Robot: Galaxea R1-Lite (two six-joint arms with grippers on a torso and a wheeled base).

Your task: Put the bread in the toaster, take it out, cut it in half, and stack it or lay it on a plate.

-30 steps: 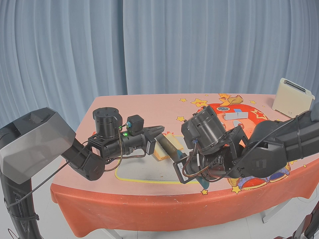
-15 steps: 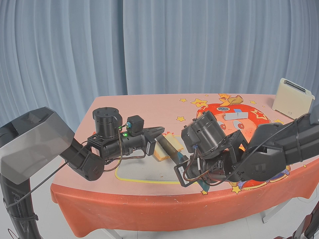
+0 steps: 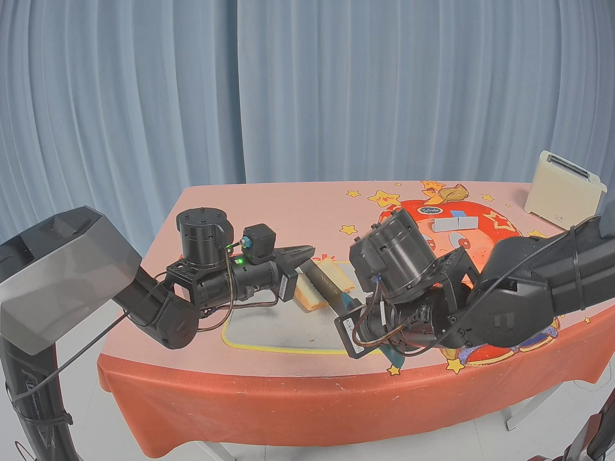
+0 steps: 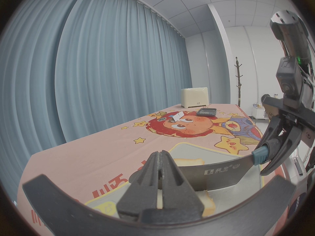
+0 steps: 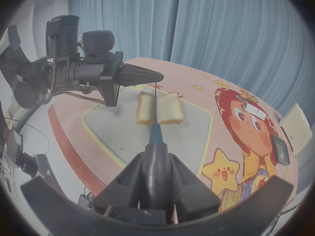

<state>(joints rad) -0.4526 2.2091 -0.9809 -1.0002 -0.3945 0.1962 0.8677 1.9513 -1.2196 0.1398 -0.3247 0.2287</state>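
Seeing just a tiny creep toward 9 o'clock from the left end effector since a second ago; looks pinched together, sitting right at the far tip of the knife. Got the right end effector clamped on the teal handle. Finding the bread at the 12 o'clock edge of the mat on the surface, with the upright blade across its middle. Spotting the toaster way off at 2 o'clock.
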